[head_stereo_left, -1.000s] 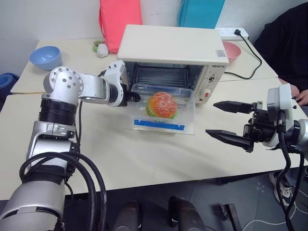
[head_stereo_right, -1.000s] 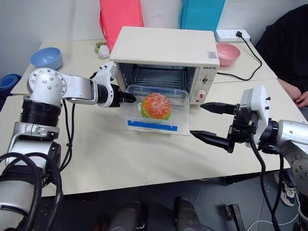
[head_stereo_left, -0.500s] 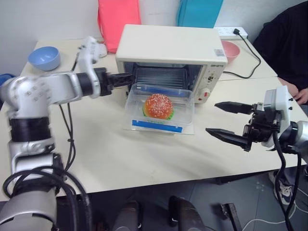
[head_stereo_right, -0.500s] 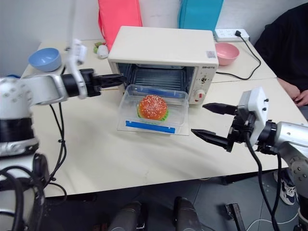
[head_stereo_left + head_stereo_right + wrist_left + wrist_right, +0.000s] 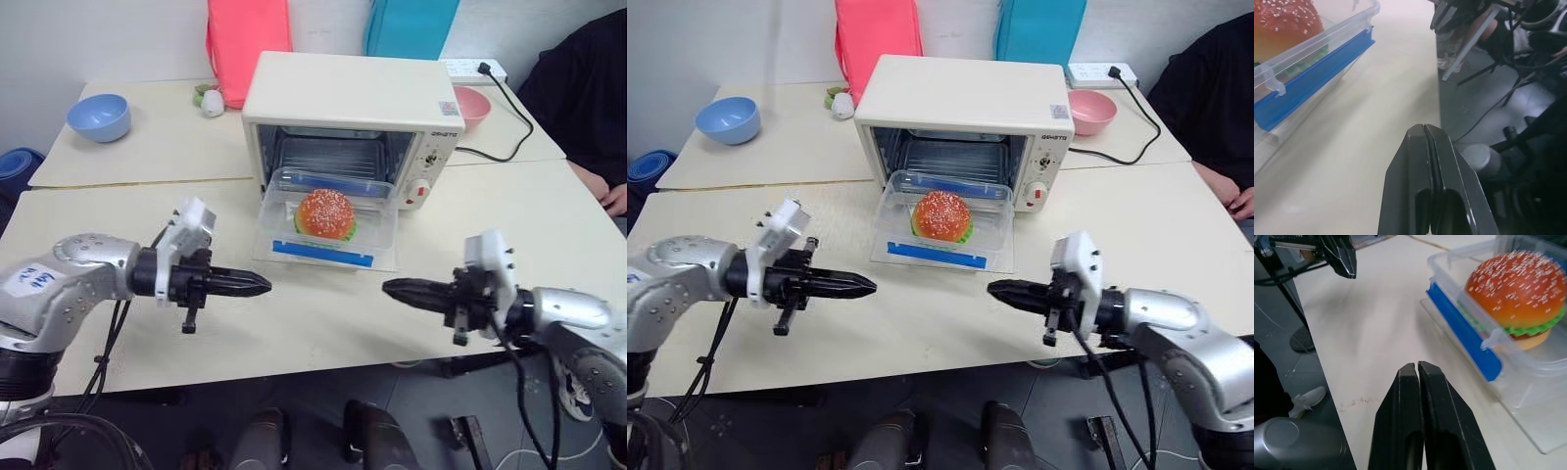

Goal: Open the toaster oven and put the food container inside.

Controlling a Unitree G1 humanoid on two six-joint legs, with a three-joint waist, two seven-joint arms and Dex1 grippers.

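The toaster oven [image 5: 348, 122] stands in the upper middle of the head views on the bench [image 5: 294, 323], its door dropped flat toward the near edge so the wire rack [image 5: 333, 157] inside is exposed. The food container [image 5: 328, 217], a clear box with a blue clip strip along its near side and a sesame burger [image 5: 325, 213] inside, sits on that lowered glass door, right at the mouth of the oven but not yet on the rack. By the look of it, the box was parked there because the door makes a handy ledge level with the opening, and the remaining step is a push inward.

The left end effector [image 5: 257, 284], at lower left of the frame, has its two black fingers pressed together with nothing between them, pointing across toward the middle. The right end effector [image 5: 394, 288], at lower right, is likewise closed and empty, pointing back toward it. Both hover over bare bench in front of the container, well apart from it and from each other. Closed tips like these would suit nudging the box's near wall rather than pinching it.

Beyond the oven, a blue bowl [image 5: 99, 117] sits at upper left and a pink bowl [image 5: 473, 104] at upper right, both out of the way.
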